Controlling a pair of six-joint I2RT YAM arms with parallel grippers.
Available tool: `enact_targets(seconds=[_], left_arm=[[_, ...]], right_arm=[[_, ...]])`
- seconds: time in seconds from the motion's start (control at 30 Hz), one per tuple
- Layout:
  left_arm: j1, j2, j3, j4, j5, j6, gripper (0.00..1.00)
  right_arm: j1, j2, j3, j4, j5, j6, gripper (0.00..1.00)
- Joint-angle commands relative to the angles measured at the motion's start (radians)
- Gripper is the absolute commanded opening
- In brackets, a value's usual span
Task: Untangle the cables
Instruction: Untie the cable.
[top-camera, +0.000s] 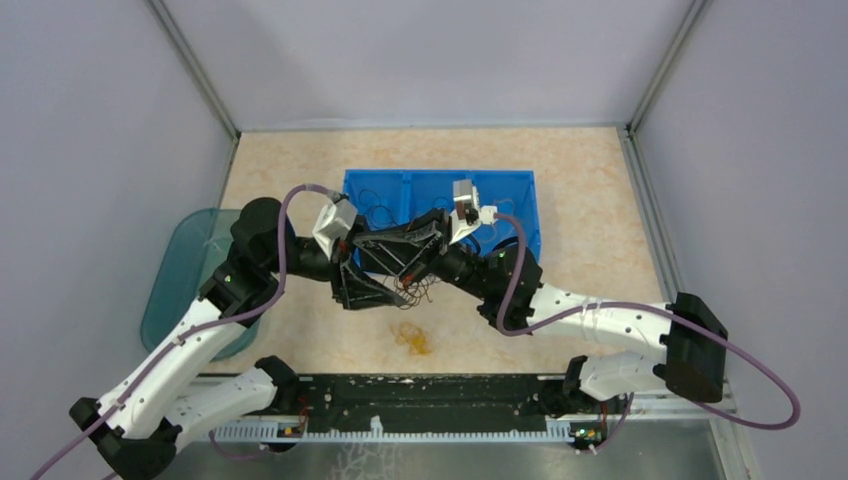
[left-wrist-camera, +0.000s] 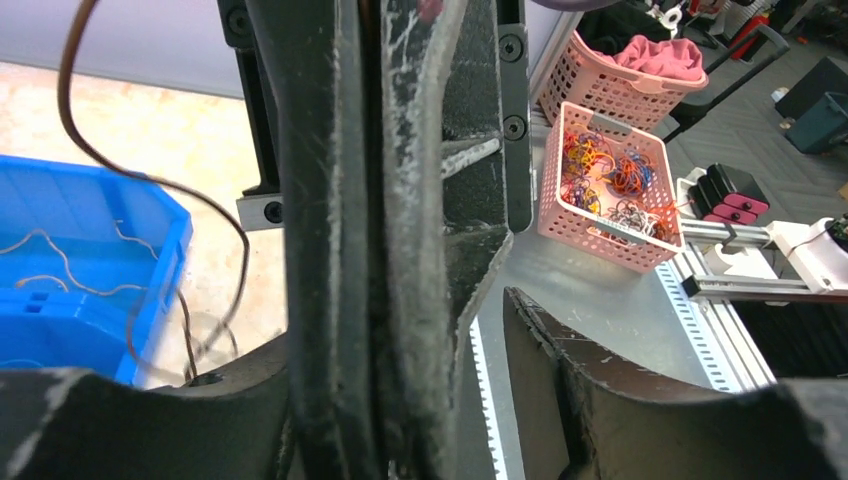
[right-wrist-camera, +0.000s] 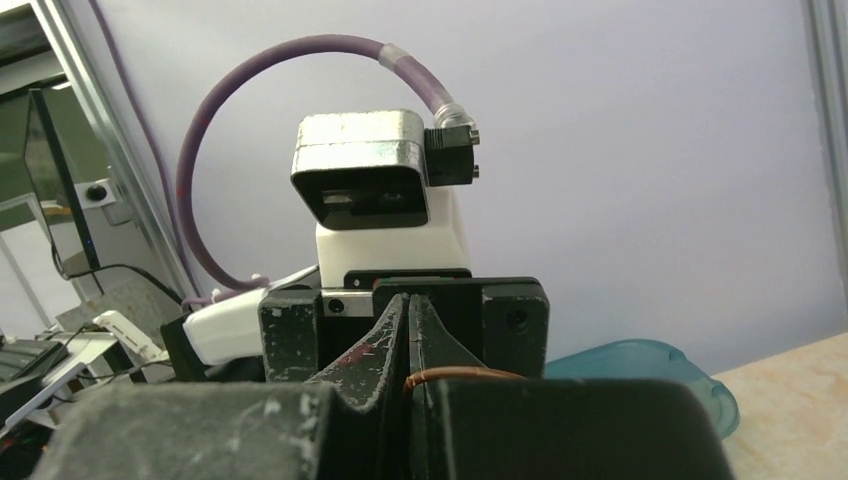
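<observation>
Here the right end effector (right-wrist-camera: 408, 335) is pinched tight on a thin brown wire (right-wrist-camera: 460, 376); the left end effector (top-camera: 372, 288) stands spread wide around the right one.

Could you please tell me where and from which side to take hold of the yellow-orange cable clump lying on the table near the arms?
Probably pinch the yellow-orange cable clump across its denser middle, coming straight down from above: it lies flat and loose on the table, apart from the blue bin, so no side offers an edge.
</observation>
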Motion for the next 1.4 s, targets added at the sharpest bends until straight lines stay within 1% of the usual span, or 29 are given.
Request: enact_targets(seconds=[0.0, 0.1, 0.17, 0.2, 0.27, 0.3, 0.37, 0.4, 0.47, 0.53, 0.57, 0.6, 0.63, 0.67, 0.73, 0.77, 0.8, 0.9, 0.93, 1.03, 1.13, 1.2, 1.27, 1.37], left_arm=[[0.010, -0.021, 0.006, 0.056, -0.004, -0.023, 0.55], [0.018, -0.025, 0.010, 0.058, -0.024, -0.024, 0.43], [0.023, -0.028, 0.004, 0.060, -0.047, -0.035, 0.40], [0.029, -0.030, 0.001, 0.061, -0.058, -0.041, 0.41], [0.038, -0.034, -0.009, 0.069, -0.076, -0.059, 0.49], [0.041, -0.034, -0.012, 0.074, -0.078, -0.064, 0.52], [0.048, -0.036, -0.013, 0.092, -0.089, -0.084, 0.51], [0.056, -0.035, -0.010, 0.106, -0.094, -0.095, 0.48], [0.065, -0.035, -0.009, 0.118, -0.093, -0.109, 0.40], [0.067, -0.033, -0.011, 0.133, -0.072, -0.116, 0.24], [0.069, -0.033, -0.014, 0.136, -0.064, -0.117, 0.14], [0.069, -0.035, -0.018, 0.134, -0.057, -0.120, 0.06], [0.070, -0.038, -0.021, 0.131, -0.053, -0.118, 0.01], [0.070, -0.042, -0.026, 0.126, -0.049, -0.117, 0.00], [0.070, -0.048, -0.029, 0.119, -0.027, -0.116, 0.00], [0.071, -0.052, -0.027, 0.118, -0.019, -0.117, 0.00], [0.072, -0.059, -0.025, 0.118, -0.013, -0.117, 0.00], [0.075, -0.056, -0.006, 0.118, 0.047, -0.121, 0.00], [0.075, -0.054, -0.002, 0.124, 0.063, -0.132, 0.00], [0.077, -0.048, -0.003, 0.172, 0.120, -0.200, 0.00], [0.079, -0.031, 0.002, 0.245, 0.157, -0.290, 0.00], [0.081, -0.020, 0.011, 0.293, 0.173, -0.342, 0.00], [0.081, -0.014, 0.014, 0.326, 0.186, -0.370, 0.00], [0.082, -0.012, 0.010, 0.343, 0.160, -0.363, 0.00]], right_arm=[[0.015, 0.007, 0.063, 0.050, -0.018, 0.021, 0.00], [0.019, 0.011, 0.065, 0.036, -0.022, 0.035, 0.00], [0.024, 0.015, 0.065, 0.034, -0.020, 0.035, 0.00], [0.026, 0.017, 0.064, 0.039, -0.018, 0.038, 0.00], [0.028, 0.026, 0.070, 0.047, -0.015, 0.047, 0.00], [0.027, 0.031, 0.078, 0.045, -0.019, 0.053, 0.00], [0.027, 0.042, 0.091, 0.044, -0.030, 0.068, 0.00], [0.027, 0.045, 0.095, 0.046, -0.037, 0.077, 0.00], [0.027, 0.051, 0.096, 0.055, -0.036, 0.094, 0.00], [0.027, 0.048, 0.093, 0.065, -0.029, 0.106, 0.01], [0.028, 0.047, 0.095, 0.060, -0.027, 0.108, 0.02], [0.027, 0.044, 0.100, 0.048, -0.022, 0.109, 0.04], [0.027, 0.038, 0.103, 0.030, -0.013, 0.110, 0.09], [0.027, 0.029, 0.105, 0.012, -0.004, 0.112, 0.18], [0.022, -0.004, 0.102, -0.041, 0.012, 0.114, 0.41], [0.013, -0.024, 0.098, -0.071, 0.004, 0.115, 0.48], [0.001, -0.044, 0.092, -0.103, -0.015, 0.123, 0.55], [-0.060, -0.131, 0.037, -0.178, -0.091, 0.175, 0.63], [-0.099, -0.165, 0.014, -0.192, -0.124, 0.201, 0.65], [-0.179, -0.248, -0.048, -0.222, -0.299, 0.270, 0.70], [-0.224, -0.291, -0.067, -0.327, -0.448, 0.291, 0.71], [-0.234, -0.306, -0.063, -0.399, -0.510, 0.290, 0.70], [-0.241, -0.306, -0.070, -0.397, -0.557, 0.310, 0.70], [-0.241, -0.277, -0.066, -0.365, -0.606, 0.340, 0.65]])
